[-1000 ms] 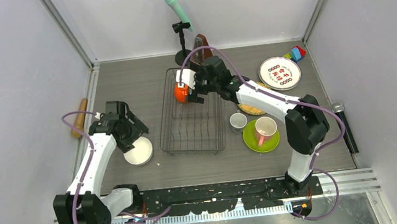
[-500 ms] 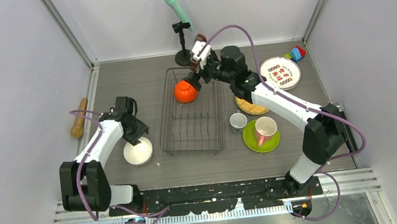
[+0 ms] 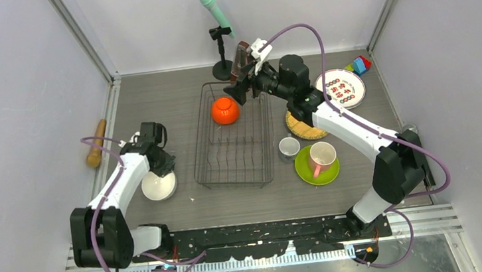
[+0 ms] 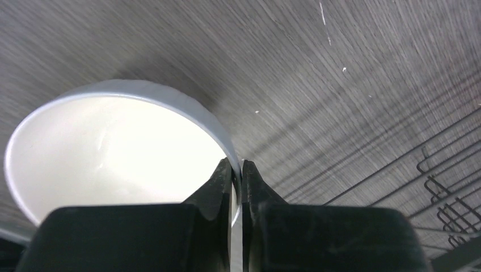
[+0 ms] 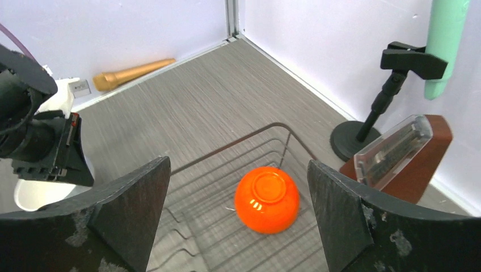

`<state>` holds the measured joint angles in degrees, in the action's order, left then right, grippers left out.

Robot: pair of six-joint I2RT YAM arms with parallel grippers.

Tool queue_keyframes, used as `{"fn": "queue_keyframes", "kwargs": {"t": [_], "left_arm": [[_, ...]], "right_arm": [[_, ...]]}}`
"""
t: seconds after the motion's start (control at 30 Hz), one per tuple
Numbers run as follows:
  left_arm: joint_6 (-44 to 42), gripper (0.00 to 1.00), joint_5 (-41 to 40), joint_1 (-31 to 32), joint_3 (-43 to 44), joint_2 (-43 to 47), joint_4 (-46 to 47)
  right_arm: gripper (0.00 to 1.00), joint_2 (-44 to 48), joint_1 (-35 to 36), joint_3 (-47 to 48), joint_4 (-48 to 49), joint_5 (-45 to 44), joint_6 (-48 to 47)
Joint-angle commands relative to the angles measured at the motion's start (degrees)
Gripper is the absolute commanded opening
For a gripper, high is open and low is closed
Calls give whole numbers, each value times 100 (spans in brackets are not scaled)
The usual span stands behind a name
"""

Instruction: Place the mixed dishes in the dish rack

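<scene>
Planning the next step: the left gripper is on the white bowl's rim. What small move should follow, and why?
Probably lift the white bowl slightly off the table: the left gripper is shut on its rim, and the bowl sits outside the dish rack. The right gripper hangs open above the racked orange bowl.

My left arm (image 3: 126,178) at lower left and right arm (image 3: 347,126) at right have white links and black joints. 1 purple cable (image 3: 301,26) trails each; the fingers (image 5: 351,215) are scuffed black.
</scene>
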<state>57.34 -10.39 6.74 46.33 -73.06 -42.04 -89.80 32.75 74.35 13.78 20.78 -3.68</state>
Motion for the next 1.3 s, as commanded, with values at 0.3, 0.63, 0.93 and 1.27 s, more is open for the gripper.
{"fn": "queue_keyframes", "kwargs": {"t": [0.3, 0.63, 0.93, 1.27], "left_arm": [[-815, 0, 687, -10, 1699, 2067, -396], [96, 0, 3198, -15, 1923, 1922, 1537], [1483, 0, 3781, -15, 1164, 1825, 3700], [1815, 0, 3987, -11, 1209, 1617, 4166]], "right_arm": [[99, 188, 55, 281, 429, -23, 2766], [100, 337, 605, -319, 1364, 420, 2938], [100, 351, 1004, -216, 741, 298, 2919], [100, -22, 1240, -280, 752, 129, 2715]]}}
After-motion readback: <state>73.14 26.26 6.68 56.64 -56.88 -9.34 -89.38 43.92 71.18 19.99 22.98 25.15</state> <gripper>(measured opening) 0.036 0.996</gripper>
